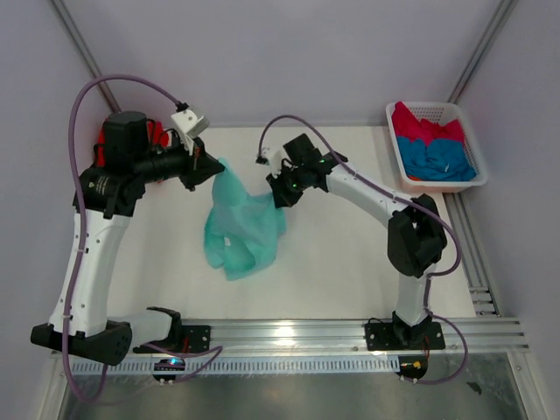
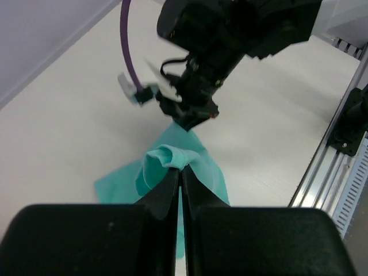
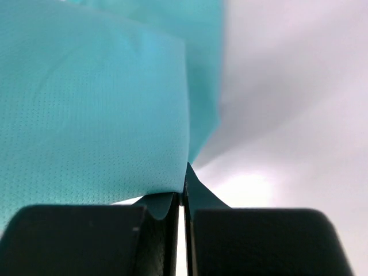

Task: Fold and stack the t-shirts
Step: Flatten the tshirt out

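Four shirts show in the top view: one teal shirt (image 1: 241,223) at centre, one red shirt (image 1: 158,134) at upper left, half hidden, and one pink shirt (image 1: 424,125) and one blue shirt (image 1: 442,157) at upper right. One basket (image 1: 395,140). Two arms, left arm (image 1: 87,254) and right arm (image 1: 367,192). Two grippers, left gripper (image 1: 208,166) and right gripper (image 1: 282,194). One table (image 1: 332,271).

Red t-shirt (image 1: 159,133) — mostly hidden behind the left arm (image 1: 131,164); folds indiscernible.
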